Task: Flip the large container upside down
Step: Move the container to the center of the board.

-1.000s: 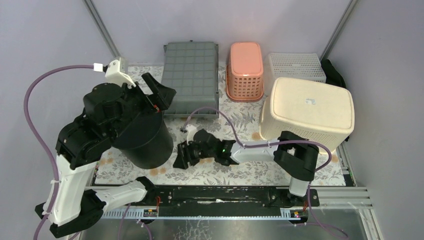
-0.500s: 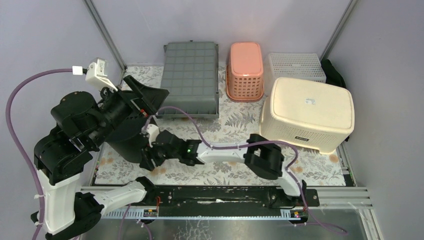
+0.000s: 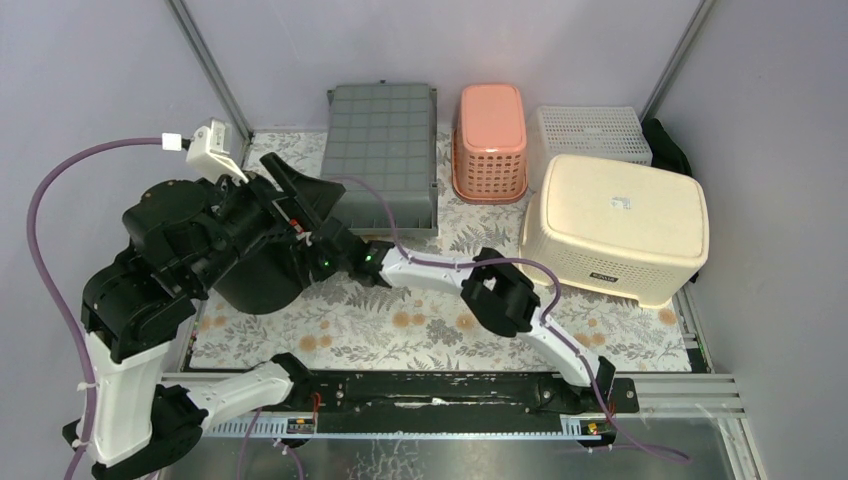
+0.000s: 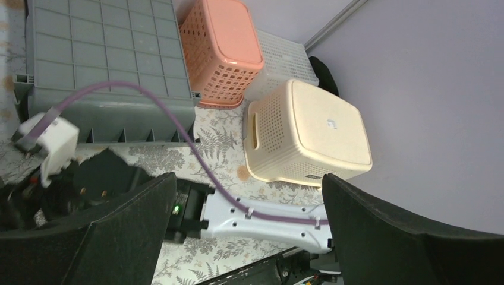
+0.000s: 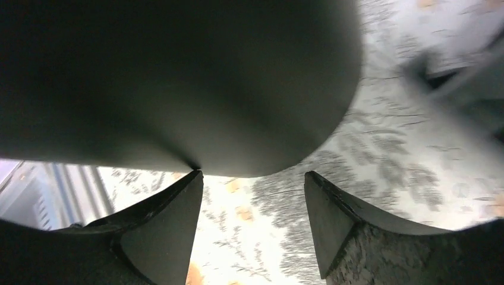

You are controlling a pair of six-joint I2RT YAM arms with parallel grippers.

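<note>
Container: big black tub (image 3: 255,288) on floral mat (image 3: 420,335), near-left of grey crate (image 3: 383,155); mostly under my L arm (image 3: 170,240), can't tell its tilt.
L gripper (image 4: 248,178): fingers wide apart, nothing btwn; over tub, by crate's near-left corner.
R gripper (image 5: 252,173): fingers apart, no grip; I see tips right at tub wall, near side of crate.

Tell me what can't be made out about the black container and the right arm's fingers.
Black container: in the top view the left arm covers most of it, so which way its opening faces is hidden.
Right fingers: in the right wrist view the container's dark, blurred wall meets one tip; contact can't be confirmed.
Top view: those fingers merge with the container's black.
</note>
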